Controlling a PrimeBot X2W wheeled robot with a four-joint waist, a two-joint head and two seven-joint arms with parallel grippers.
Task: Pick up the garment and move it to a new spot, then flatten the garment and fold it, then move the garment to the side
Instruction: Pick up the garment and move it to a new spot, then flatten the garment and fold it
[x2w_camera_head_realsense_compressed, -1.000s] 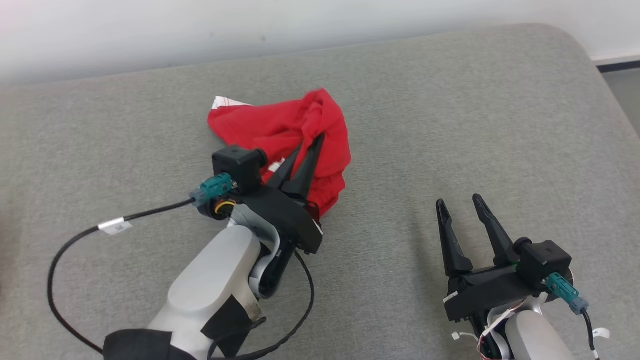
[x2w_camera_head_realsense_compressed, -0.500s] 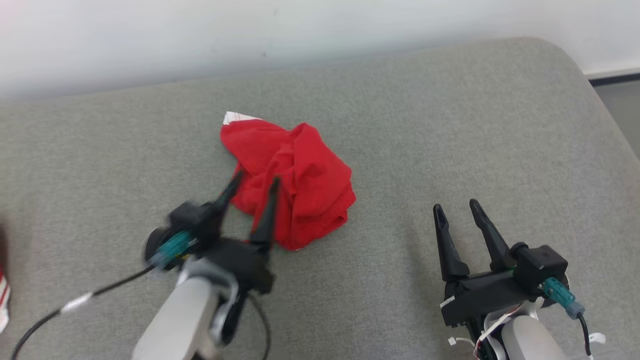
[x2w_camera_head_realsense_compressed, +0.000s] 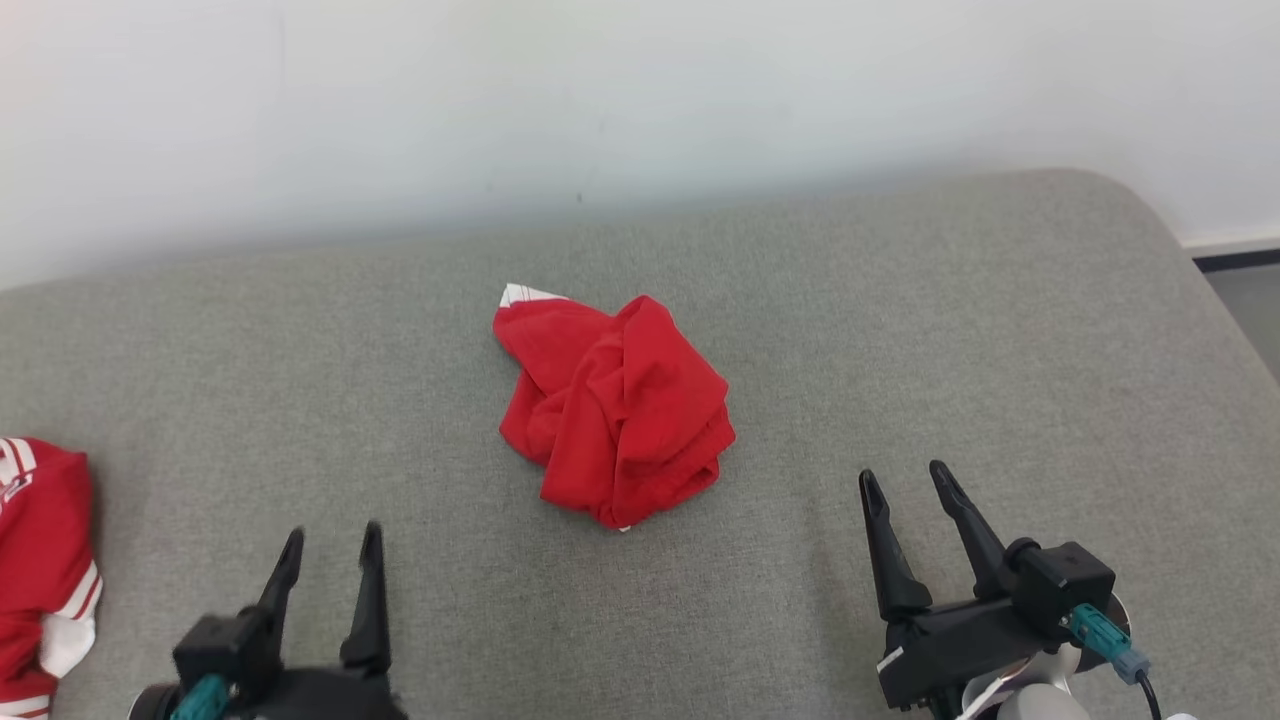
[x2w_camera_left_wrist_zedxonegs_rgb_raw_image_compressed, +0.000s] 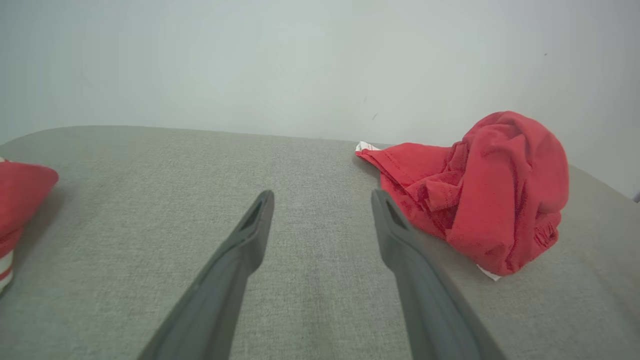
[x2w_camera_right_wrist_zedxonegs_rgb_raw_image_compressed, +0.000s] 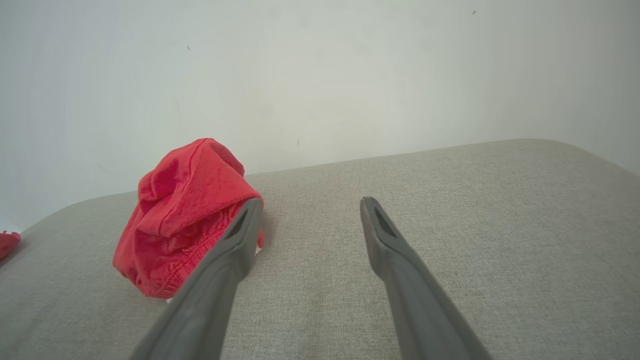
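A red garment (x2w_camera_head_realsense_compressed: 615, 410) lies crumpled in a heap near the middle of the grey cushioned surface (x2w_camera_head_realsense_compressed: 900, 330), a white label corner showing at its far left. The heap is at the right in the left wrist view (x2w_camera_left_wrist_zedxonegs_rgb_raw_image_compressed: 480, 192) and at the left in the right wrist view (x2w_camera_right_wrist_zedxonegs_rgb_raw_image_compressed: 185, 217). My left gripper (x2w_camera_head_realsense_compressed: 332, 545) stands open at the lower left, well short of the heap, nothing between its fingers. My right gripper (x2w_camera_head_realsense_compressed: 905, 480) is open at the lower right, apart from the garment and holding nothing.
A second red garment with white stripes (x2w_camera_head_realsense_compressed: 40, 570) lies at the far left edge of the surface, also in the left wrist view (x2w_camera_left_wrist_zedxonegs_rgb_raw_image_compressed: 17, 200). A pale wall (x2w_camera_head_realsense_compressed: 640, 100) runs behind. The surface's right end rounds off toward a floor strip (x2w_camera_head_realsense_compressed: 1245, 290).
My left gripper opened, let go of the red garment and drew back to the lower left. The garment settled into a heap. The head camera tilted, so the whole picture shifted down.
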